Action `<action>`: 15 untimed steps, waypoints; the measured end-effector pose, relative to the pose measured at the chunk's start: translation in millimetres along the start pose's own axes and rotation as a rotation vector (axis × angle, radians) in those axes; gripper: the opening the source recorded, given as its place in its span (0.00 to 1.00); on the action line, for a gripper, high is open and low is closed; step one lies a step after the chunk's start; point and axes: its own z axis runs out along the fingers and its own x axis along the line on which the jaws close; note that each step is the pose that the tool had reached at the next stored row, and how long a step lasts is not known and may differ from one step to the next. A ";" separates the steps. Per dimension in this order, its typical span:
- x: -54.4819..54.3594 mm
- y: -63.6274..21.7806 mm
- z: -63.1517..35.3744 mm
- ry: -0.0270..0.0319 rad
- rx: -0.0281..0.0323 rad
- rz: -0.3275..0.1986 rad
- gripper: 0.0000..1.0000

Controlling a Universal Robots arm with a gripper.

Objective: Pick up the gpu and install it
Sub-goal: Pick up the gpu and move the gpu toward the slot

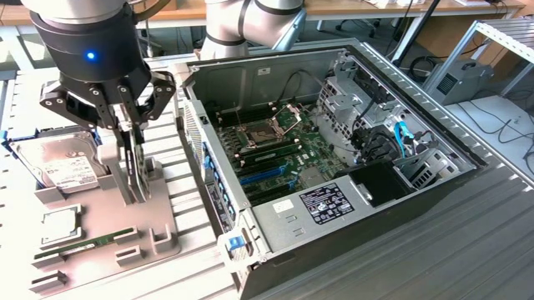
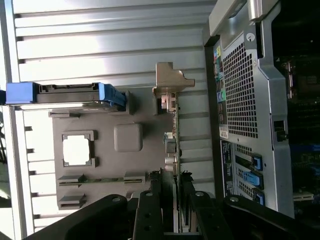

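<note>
Stage: early in the task, by my reading; the pick-up is in hand and the install is not yet done.
Gripper: the black, multi-link gripper (image 1: 134,164) on the arm hangs over the grey holder tray (image 1: 162,215), its fingers (image 1: 127,156) reaching down on either side of the card.
Gripper state: mostly closed and pinching the gpu between its fingers, as far as both views show; the fingers sit against the card's two faces.
Gpu: the thin, flat black card with a silvery metal end bracket (image 1: 136,178) stands on edge in the tray, at about 9 o'clock from the computer case in the exterior view. In the wrist view the gpu (image 2: 175,150) runs edge-on between the fingers, with its bracket at the far end.
Lifted or not: I cannot tell whether the card has left its tray slot; its lower edge sits at or just above the tray.
Computer case: the open grey metal tower case (image 1: 434,187) lies on its side on the slatted tabletop (image 1: 492,250), motherboard facing up.
Target slots: the blue expansion slots (image 1: 259,176) on the motherboard are bare, so no card is seated there.
Other parts: a silver hard drive with a white label (image 1: 59,164) sits in the tray at about 10 o'clock from the gpu; a slim green memory stick (image 1: 87,242) lies at about 7 o'clock from it.
Left to do: freeing the card from the tray, carrying it to the case, and seating it.
</note>
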 end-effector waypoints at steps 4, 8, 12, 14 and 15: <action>-0.1 0.2 -3.7 0.0001 0.0001 0.000 0.27; -0.2 0.4 -8.0 0.0001 0.0000 0.000 0.27; -0.3 0.6 -10.8 0.0001 0.0001 0.000 0.27; -0.3 0.6 -12.3 0.0001 0.0000 0.000 0.27; -0.3 0.7 -12.9 0.0000 0.0000 0.000 0.27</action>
